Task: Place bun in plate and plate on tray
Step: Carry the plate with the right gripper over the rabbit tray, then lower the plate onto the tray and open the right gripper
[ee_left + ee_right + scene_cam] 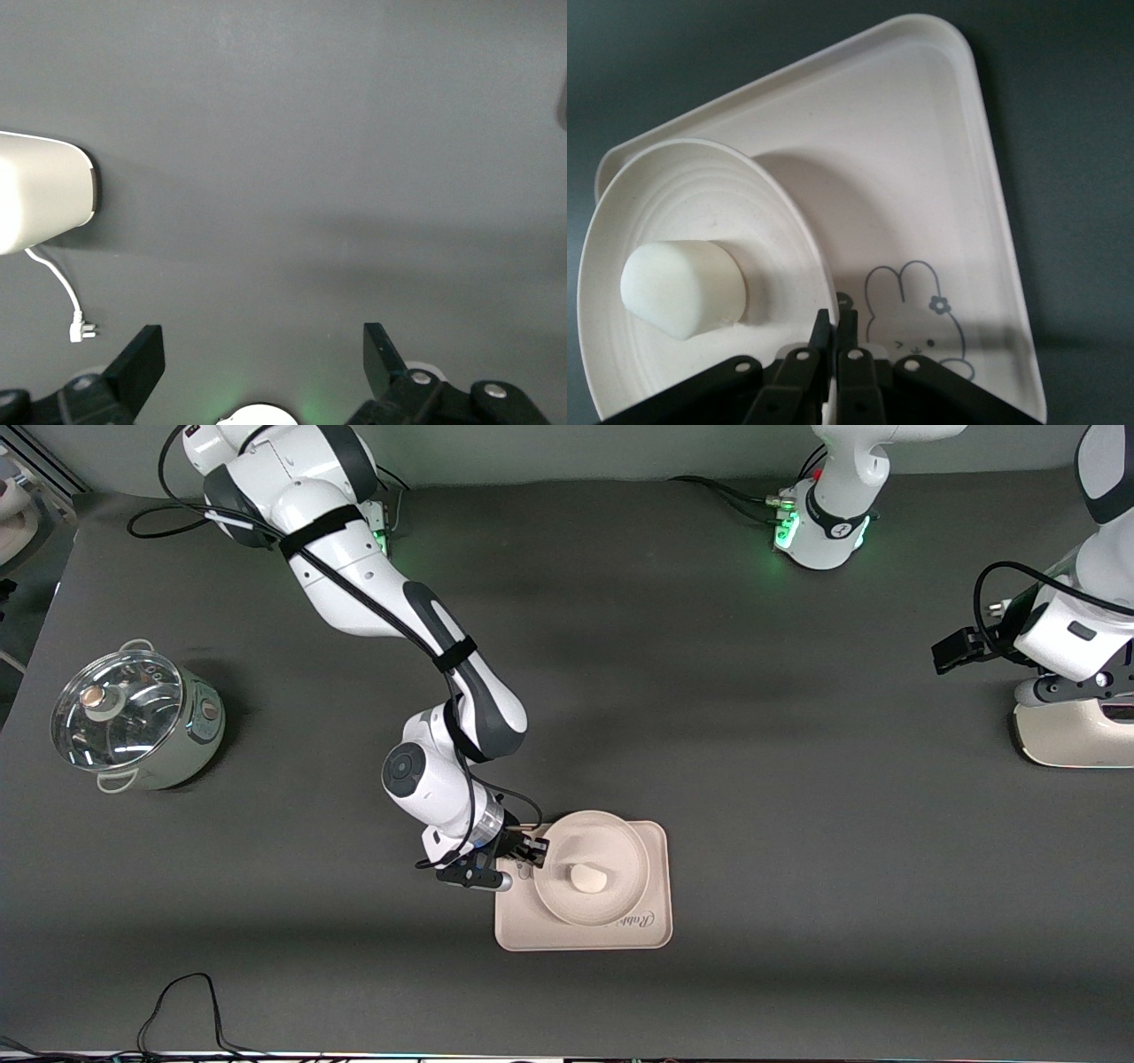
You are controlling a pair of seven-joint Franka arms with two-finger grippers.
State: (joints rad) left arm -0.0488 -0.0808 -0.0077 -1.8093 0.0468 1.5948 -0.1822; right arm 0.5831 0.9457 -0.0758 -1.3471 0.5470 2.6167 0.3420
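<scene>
The round cream-white plate [611, 850] is over the rectangular rabbit tray [660, 921], near the front middle of the table. The off-white bun [588, 879] lies in the plate. My right gripper [532, 855] is shut on the plate's rim at the side toward the right arm's end. In the right wrist view the fingers [835, 314] pinch the rim of the plate [700, 186], with the bun [682, 288] inside it. The plate casts a shadow on the tray [912, 159], beside the rabbit drawing. My left gripper [263, 341] is open and empty over bare table; that arm waits.
A cream-white pot with a glass lid [133, 717] stands toward the right arm's end. A cream-white appliance [1076, 737] sits under the left arm, with its cord and plug [81, 332] on the table. A black cable [186, 1001] lies at the front edge.
</scene>
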